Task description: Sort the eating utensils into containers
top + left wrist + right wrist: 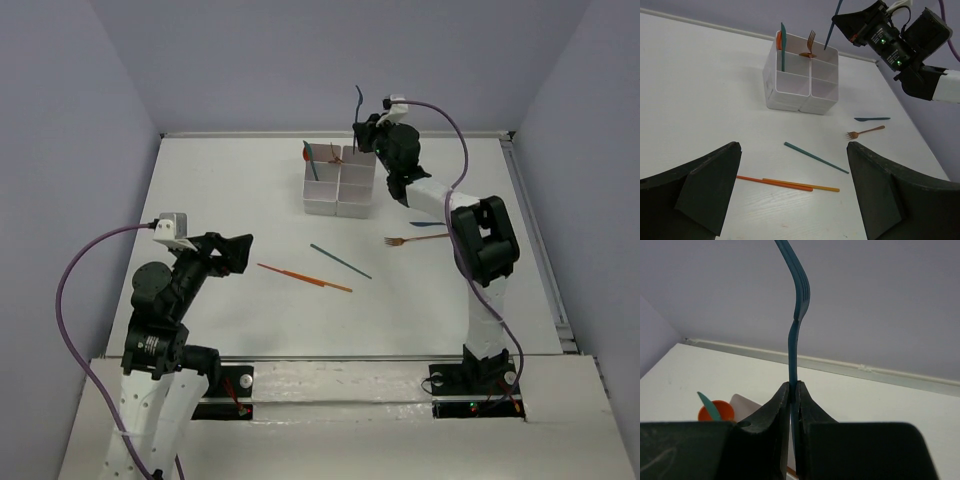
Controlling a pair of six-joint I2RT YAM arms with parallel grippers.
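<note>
Teal fork (801, 292) above rim of box (788, 100)

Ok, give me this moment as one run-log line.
right gripper: shut on teal fork, tines up, at white box far edge | left gripper: open, empty | on table: brown fork, teal knife, teal stick, orange sticks

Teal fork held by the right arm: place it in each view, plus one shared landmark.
Top external: teal fork upper centre, above the white box.
Left wrist: teal fork at top edge, right of centre.
Right wrist: teal fork centre, upright between the fingers.
Shared landmark: orange spoon.
</note>
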